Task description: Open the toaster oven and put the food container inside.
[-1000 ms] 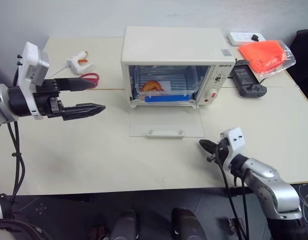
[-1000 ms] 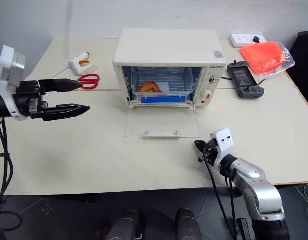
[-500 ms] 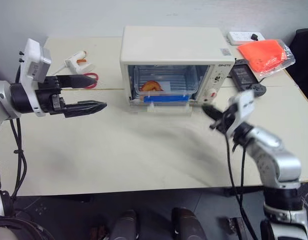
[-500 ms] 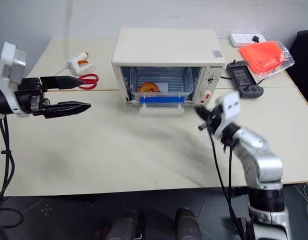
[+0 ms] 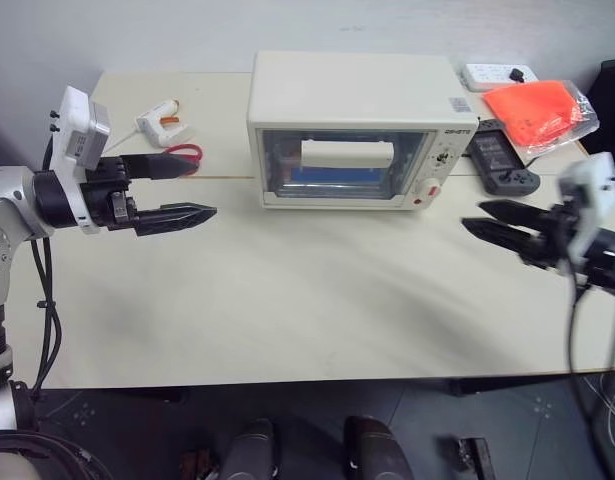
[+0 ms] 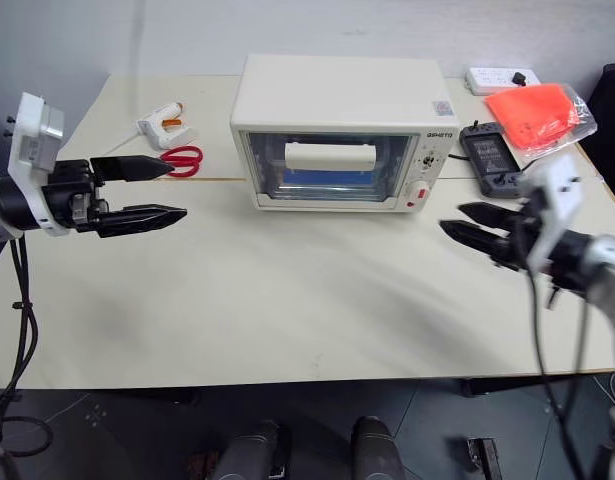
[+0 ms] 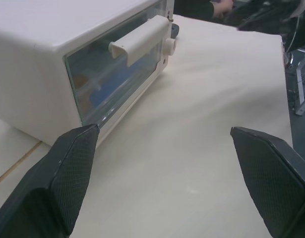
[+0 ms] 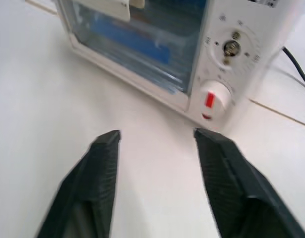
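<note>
Your toaster oven [image 5: 355,128] sits mid-table, glass door shut, food container [image 8: 132,42] inside: its blue strip is plain from the right wrist. Left gripper [image 5: 182,188] and right gripper [image 5: 495,222] hang spread, empty.

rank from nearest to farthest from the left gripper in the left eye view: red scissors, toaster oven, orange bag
1. red scissors, just behind the left gripper
2. toaster oven, mid-table, to the gripper's right
3. orange bag, far right corner of the table
</note>
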You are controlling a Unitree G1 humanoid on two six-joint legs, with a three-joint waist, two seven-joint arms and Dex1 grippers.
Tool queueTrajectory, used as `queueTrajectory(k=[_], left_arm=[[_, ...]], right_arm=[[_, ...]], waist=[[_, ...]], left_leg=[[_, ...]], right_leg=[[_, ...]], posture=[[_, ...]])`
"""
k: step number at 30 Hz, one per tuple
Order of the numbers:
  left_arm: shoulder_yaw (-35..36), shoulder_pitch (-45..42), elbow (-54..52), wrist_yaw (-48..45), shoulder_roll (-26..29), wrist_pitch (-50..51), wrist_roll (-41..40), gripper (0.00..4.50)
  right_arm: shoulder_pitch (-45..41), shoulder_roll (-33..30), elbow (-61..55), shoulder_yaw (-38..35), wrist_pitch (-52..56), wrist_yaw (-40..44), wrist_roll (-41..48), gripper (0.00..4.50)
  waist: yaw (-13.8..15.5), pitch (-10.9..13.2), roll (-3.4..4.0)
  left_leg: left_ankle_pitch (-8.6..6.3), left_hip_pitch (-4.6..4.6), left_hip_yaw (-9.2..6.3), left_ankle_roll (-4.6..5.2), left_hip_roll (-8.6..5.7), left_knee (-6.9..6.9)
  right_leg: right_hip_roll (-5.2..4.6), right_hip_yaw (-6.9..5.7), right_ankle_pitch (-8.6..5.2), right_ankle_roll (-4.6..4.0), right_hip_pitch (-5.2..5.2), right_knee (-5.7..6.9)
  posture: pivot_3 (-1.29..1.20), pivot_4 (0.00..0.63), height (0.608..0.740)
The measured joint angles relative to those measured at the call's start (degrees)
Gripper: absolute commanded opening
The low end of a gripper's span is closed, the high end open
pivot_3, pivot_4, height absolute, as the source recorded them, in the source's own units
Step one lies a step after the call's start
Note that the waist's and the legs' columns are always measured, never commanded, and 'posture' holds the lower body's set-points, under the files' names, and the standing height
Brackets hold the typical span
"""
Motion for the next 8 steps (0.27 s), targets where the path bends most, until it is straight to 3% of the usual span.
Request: queueTrajectory(k=[4, 8], left_arm=[[-0.04, 0.00, 0.05, -0.98, 0.01, -0.97, 0.58, 4.50], [-0.04, 0.01, 0.24, -1.41, 0.01, -2.08, 0.93, 4.50]], right_arm=[[1.94, -4.56, 3.81, -3.72, -0.23, 6.98, 0.66, 3.12], [0.94, -5.00, 8.05, -3.27, -2.84, 8.03, -1.05, 3.12]], waist=[[-0.38, 0.00, 0.00], [-0.27, 0.01, 0.02]], left_leg=[[0.00, 0.19, 0.19, -0.01, 0.08, 0.01], [0.01, 0.18, 0.18, -0.03, 0.09, 0.00]], right_leg=[[-0.03, 0.04, 0.01, 0.02, 0.09, -0.01], [-0.06, 0.04, 0.01, 0.02, 0.03, 0.03]], posture=[[0.00, 0.150, 0.740], [0.00, 0.150, 0.740]])
